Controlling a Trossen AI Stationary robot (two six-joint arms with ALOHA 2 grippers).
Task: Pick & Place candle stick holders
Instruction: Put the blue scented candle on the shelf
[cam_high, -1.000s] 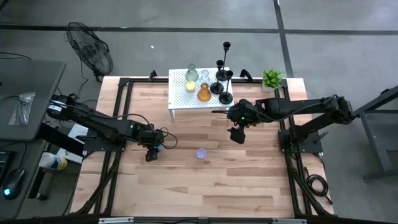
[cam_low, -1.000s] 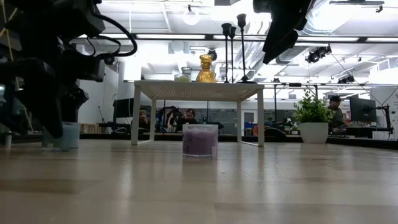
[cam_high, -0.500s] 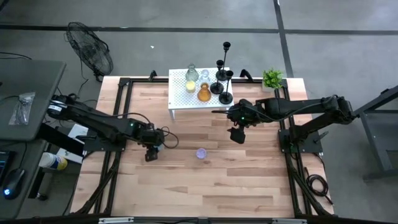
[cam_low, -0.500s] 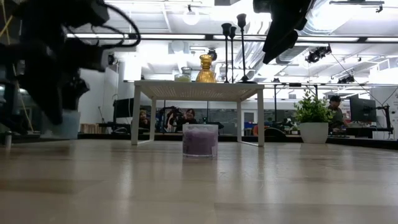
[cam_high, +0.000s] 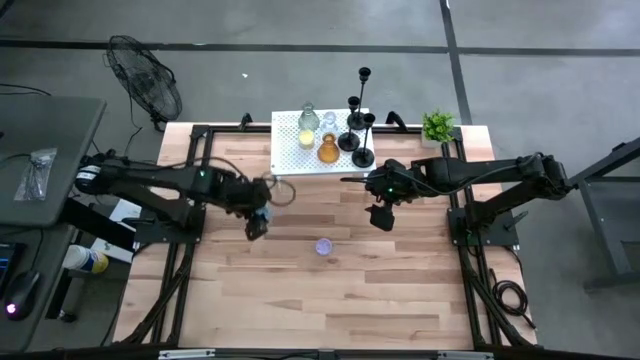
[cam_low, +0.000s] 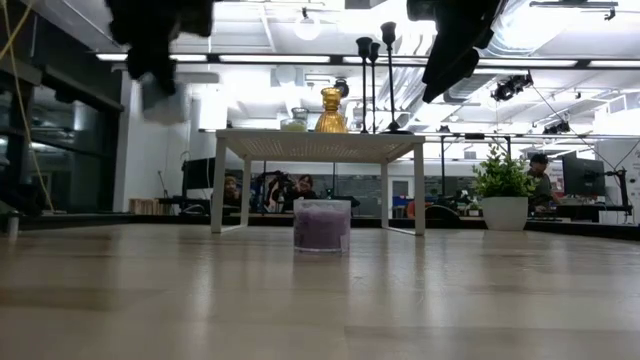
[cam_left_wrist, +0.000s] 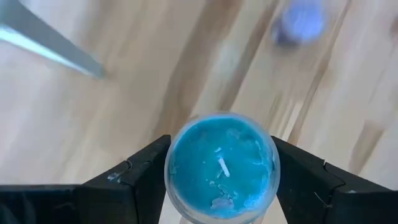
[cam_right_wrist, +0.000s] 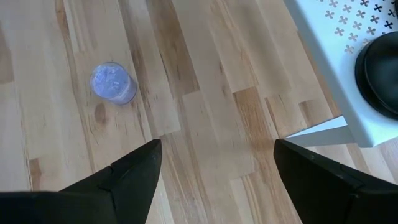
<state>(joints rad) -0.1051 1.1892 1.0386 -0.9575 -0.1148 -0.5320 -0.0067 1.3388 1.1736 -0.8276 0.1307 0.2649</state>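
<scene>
Left hand (cam_left_wrist: 219, 180) clamped on blue candle (cam_left_wrist: 219, 165), raised above worktop (cam_high: 380, 290). Right hand (cam_right_wrist: 214, 180) apart, waiting. Probably bound for white shelf (cam_high: 290, 160); keep candle level, you clear shelf edge.

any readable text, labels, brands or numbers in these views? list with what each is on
None readable in any view.
Blue candle holder held in the left gripper: no label showing.
Purple candle holder on the table: plain glass, no print.
White perforated stand: only a cut-out pattern, no lettering.
Screens and fixtures in the room behind the table, low view: too small and blurred to read.
</scene>
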